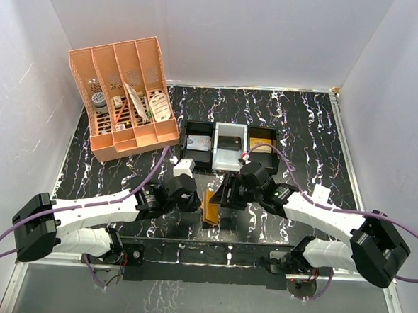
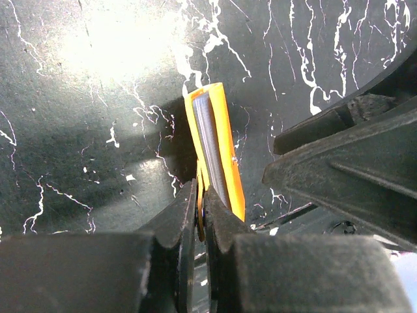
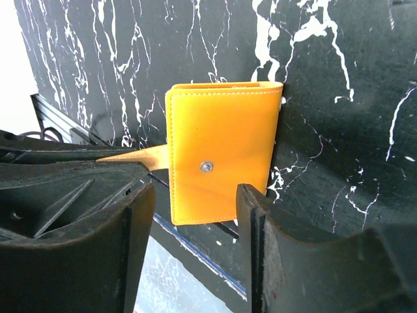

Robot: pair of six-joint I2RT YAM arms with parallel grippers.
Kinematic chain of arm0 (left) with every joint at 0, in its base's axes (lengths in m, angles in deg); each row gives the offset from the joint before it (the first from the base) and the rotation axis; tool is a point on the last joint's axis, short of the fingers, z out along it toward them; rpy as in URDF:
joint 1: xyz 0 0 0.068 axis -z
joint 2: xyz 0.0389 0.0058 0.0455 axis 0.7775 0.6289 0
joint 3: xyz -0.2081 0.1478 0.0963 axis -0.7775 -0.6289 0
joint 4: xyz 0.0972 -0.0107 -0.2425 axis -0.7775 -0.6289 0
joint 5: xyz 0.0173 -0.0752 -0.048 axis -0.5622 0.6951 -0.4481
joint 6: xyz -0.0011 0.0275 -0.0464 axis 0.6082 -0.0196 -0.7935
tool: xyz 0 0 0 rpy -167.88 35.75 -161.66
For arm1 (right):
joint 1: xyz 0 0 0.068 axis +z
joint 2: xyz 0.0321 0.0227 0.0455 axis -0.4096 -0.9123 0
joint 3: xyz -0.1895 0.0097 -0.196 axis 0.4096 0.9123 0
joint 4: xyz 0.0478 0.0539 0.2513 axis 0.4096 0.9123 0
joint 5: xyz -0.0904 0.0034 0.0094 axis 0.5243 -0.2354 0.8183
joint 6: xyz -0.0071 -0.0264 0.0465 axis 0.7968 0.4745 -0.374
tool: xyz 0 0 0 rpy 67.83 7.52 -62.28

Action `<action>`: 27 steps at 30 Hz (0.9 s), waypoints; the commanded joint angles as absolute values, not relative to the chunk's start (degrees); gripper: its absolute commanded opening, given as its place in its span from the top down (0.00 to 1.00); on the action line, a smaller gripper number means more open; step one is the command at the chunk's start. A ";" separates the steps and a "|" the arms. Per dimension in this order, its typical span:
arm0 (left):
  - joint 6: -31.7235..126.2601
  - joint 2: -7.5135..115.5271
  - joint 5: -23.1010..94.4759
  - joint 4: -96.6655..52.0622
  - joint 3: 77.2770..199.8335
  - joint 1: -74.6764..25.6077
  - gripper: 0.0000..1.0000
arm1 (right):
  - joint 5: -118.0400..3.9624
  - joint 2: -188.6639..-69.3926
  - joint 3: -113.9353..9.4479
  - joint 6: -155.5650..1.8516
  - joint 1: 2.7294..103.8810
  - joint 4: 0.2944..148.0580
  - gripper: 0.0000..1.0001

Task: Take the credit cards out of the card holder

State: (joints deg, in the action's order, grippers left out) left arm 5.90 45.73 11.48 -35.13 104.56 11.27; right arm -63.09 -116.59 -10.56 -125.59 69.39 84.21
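My left gripper (image 2: 201, 199) is clamped on a thin flap of the small flat orange leather-like card holder (image 3: 221, 143), which stands on edge at 12 o'clock from the fingertips. My right gripper (image 3: 195, 192) is parted, with a jaw on each side of the holder's lower edge. By my judgement the step in hand is opening the holder, and next the right jaws must pinch a card at the 12 o'clock slot. Count: one holder and two grippers, with several thin pale blue-grey edges showing side by side, probably credit cards (image 2: 210, 143); the total is hidden.

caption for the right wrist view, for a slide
Open right pincer lined up on the orange card holder, its snap facing the camera, over the black marbled table.
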 commanded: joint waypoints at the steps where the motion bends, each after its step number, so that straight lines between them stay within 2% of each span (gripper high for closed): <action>1: 6.38 44.81 10.83 -35.50 106.40 11.04 1.00 | -59.34 -116.14 -10.38 -125.75 69.11 85.21 0.52; 4: 6.46 44.36 11.47 -34.86 106.28 11.02 1.00 | -62.00 -117.37 -11.66 -124.84 69.09 85.01 0.49; 11: 6.98 44.51 11.89 -35.12 107.05 11.02 1.00 | -68.18 -119.16 -13.95 -123.43 69.18 80.83 0.32; 14: 7.08 44.21 11.80 -35.14 107.27 11.02 1.00 | -68.71 -121.89 -15.49 -122.20 69.18 81.95 0.30; 18: 7.18 43.90 12.11 -34.81 107.49 11.02 1.00 | -66.62 -125.69 -17.59 -120.69 69.85 85.22 0.32; 22: 7.30 43.38 11.44 -36.41 107.78 11.02 1.00 | -62.77 -124.70 -17.08 -119.92 69.82 87.99 0.40; 27: 7.13 42.54 11.25 -36.62 107.21 11.02 1.00 | -63.70 -123.37 -14.45 -120.22 69.58 86.13 0.49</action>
State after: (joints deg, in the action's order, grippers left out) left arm 6.66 45.14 11.98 -35.61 105.37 11.25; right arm -64.91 -125.51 -15.15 -121.05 69.54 87.34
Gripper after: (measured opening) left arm 0.036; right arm 0.541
